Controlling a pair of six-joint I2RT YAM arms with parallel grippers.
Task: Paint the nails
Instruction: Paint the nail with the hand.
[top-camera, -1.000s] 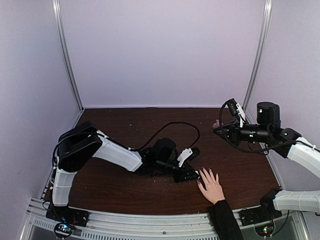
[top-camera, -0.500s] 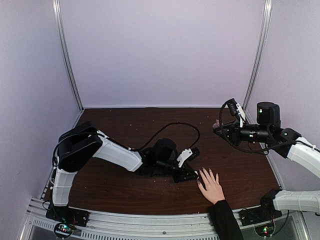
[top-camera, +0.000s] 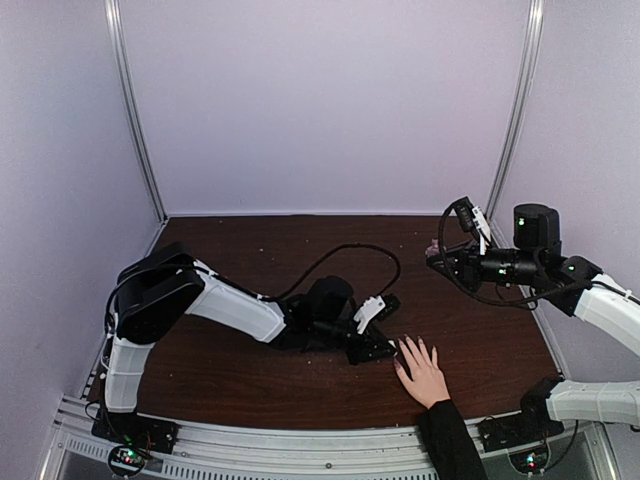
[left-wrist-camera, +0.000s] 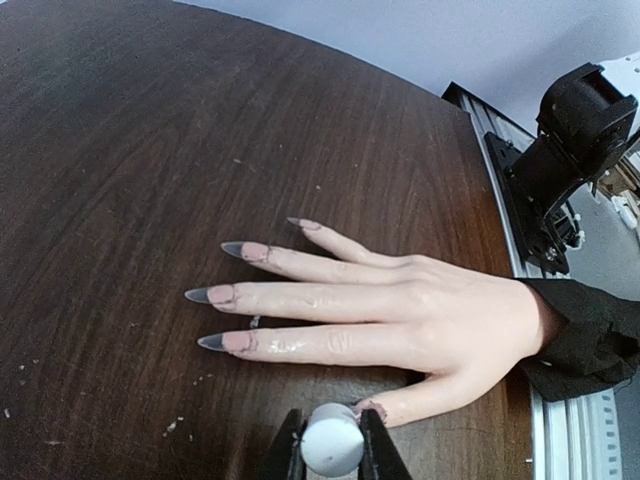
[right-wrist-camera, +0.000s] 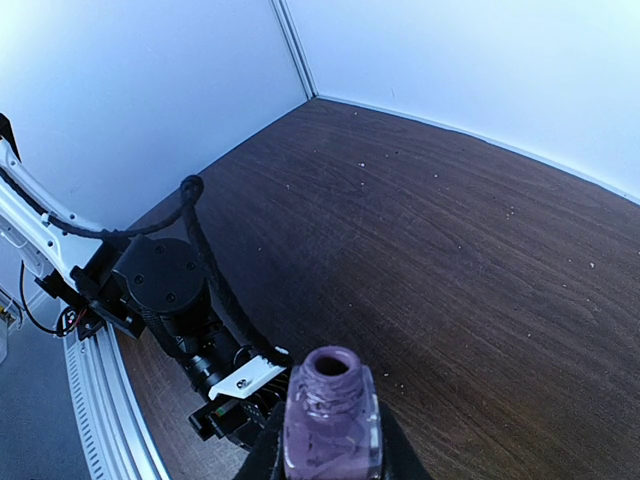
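Observation:
A light-skinned hand with a black sleeve lies palm down on the brown table near the front edge. In the left wrist view its fingers spread to the left, and the long pointed nails have grey tips. My left gripper sits low at the thumb side of the hand, shut on a white round brush cap. The thumb tip touches the cap; the brush is hidden. My right gripper hangs above the table's right side, shut on an open bottle of purple polish.
A black cable loops over the table behind the left arm. Pale walls close in the back and sides. A metal rail runs along the front edge. The right arm's base stands beyond the wrist.

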